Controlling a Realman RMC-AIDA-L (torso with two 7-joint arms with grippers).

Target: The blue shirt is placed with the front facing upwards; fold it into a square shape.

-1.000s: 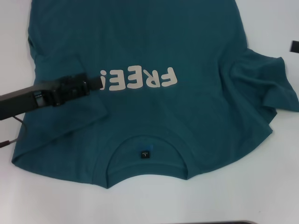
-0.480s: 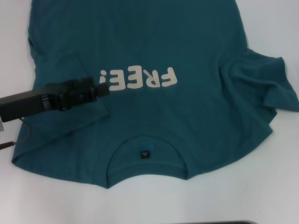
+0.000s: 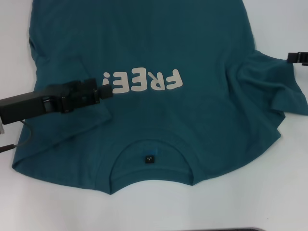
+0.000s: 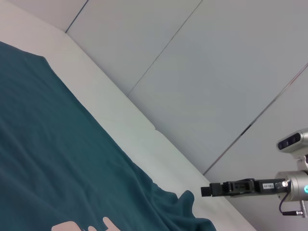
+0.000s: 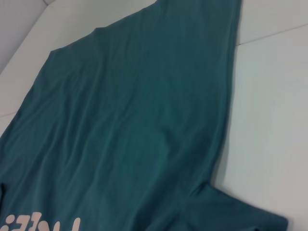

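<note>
- Now on my left, the left gripper [image 3: 107, 90] hangs over the folded-in sleeve, tip at the "!" of the lettering, barely shifted from half a second ago; I cannot tell how its fingers stand.
- Mid-frame, the blue shirt [image 3: 159, 120] lies front-up on the white table [image 3: 240, 202], collar toward me, unchanged.
- Far right, the right gripper [image 3: 290, 57] is back in view beside the rumpled sleeve [image 3: 276, 86]; finger state unclear.
</note>
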